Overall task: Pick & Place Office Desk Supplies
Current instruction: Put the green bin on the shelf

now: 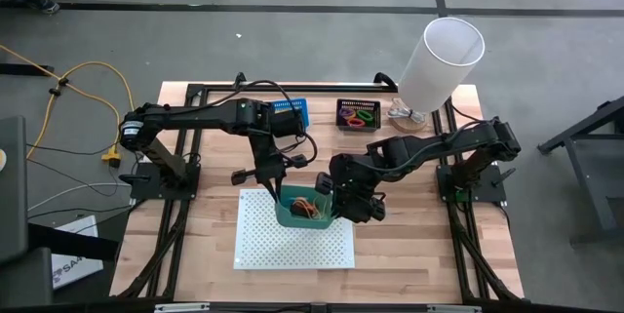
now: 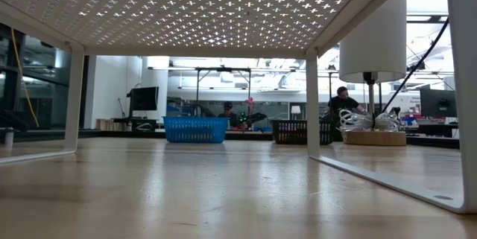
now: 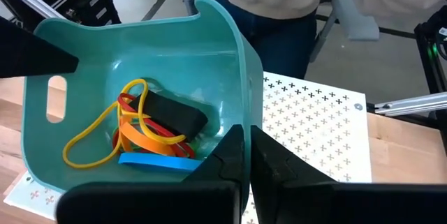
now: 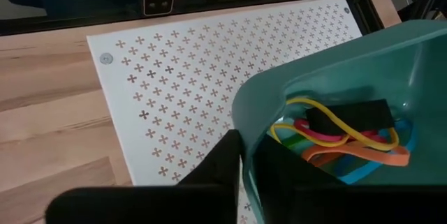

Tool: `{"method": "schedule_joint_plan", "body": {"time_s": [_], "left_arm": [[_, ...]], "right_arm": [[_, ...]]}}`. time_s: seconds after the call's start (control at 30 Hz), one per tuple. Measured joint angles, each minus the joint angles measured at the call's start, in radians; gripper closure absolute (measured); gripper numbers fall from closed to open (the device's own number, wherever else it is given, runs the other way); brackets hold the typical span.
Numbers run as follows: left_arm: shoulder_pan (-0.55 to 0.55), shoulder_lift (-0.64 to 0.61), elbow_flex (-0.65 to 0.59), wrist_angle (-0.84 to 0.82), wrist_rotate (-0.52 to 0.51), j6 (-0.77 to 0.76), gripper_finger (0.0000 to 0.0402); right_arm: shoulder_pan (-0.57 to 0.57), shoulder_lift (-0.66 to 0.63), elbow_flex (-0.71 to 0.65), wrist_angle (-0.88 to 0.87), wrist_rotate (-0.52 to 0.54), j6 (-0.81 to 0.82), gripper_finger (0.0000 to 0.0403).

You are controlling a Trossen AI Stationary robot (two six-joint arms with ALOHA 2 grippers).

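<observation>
Teal bin (image 1: 304,210) on the white perforated board (image 1: 292,240), gripped from both sides. Left gripper (image 3: 246,158) is clenched on the bin's near wall, with the rubber bands (image 3: 133,130) just beyond its fingertips inside the bin. Right gripper (image 4: 241,155) pinches the opposite rim, the same yellow, orange, red and blue bands lying just past it around a black block (image 4: 353,116).

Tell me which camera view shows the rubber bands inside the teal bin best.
The left wrist view: it looks into the teal bin at the rubber bands. The right wrist view shows them partly behind the wall, the high view only tiny, and the low view not at all.
</observation>
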Motion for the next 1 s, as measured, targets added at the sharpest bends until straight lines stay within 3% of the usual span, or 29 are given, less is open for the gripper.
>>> {"method": "schedule_joint_plan", "body": {"time_s": [0.43, 1.0], "left_arm": [[0.002, 0.0, 0.0, 0.0, -0.003, -0.001, 0.0401], [0.002, 0.0, 0.0, -0.01, -0.003, -0.003, 0.0401]], "right_arm": [[0.0, 0.0, 0.0, 0.011, 0.009, 0.029, 0.0325], [0.001, 0.0, 0.0, 0.016, 0.052, 0.076, 0.0311]]}}
